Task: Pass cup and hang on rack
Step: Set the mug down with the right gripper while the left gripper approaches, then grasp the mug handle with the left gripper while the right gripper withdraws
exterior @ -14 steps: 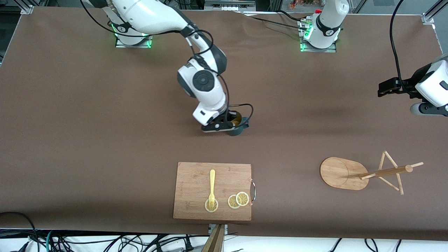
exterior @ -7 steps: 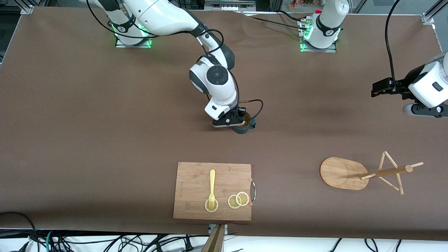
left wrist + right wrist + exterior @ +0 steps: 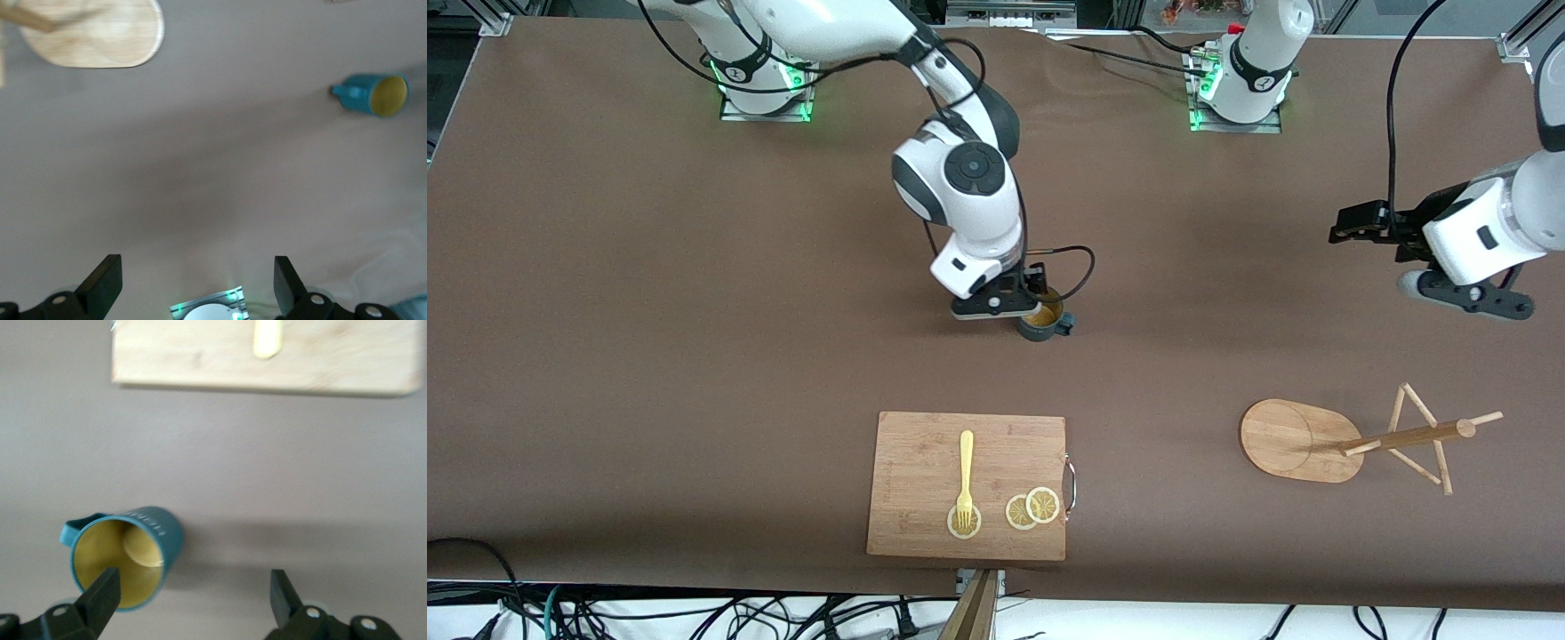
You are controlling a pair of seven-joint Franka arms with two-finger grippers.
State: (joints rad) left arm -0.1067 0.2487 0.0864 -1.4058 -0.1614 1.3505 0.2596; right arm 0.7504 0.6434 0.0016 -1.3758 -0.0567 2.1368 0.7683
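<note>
Both claws gape: the right gripper sits above the cup, upright mid-frame on the table. Both fingers are well clear of its rim. The left gripper waits over the left arm's end.

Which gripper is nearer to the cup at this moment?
The right gripper, open, is above the cup. The left gripper, also open, hangs over bare table toward the left arm's end.

Even, bright overhead light covers the brown tabletop without glare. Soft shadows lie beside the cup and under both arms. Both wrist views are blurred; the cutting board looks smeared.
</note>
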